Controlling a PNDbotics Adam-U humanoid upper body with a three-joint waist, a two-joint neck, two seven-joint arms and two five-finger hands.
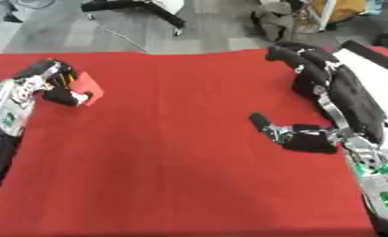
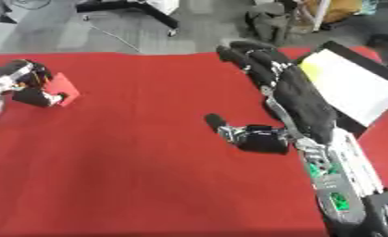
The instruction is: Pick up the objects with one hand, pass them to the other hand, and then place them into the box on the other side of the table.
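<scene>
While my right hand (image 2: 258, 134) is held open above the red counter (image 1: 172, 152), well right of the red square (image 1: 87, 87), my left hand (image 1: 55, 83) pinches that square at the far-left edge. A shallow pinch could drop it during the handover.
</scene>
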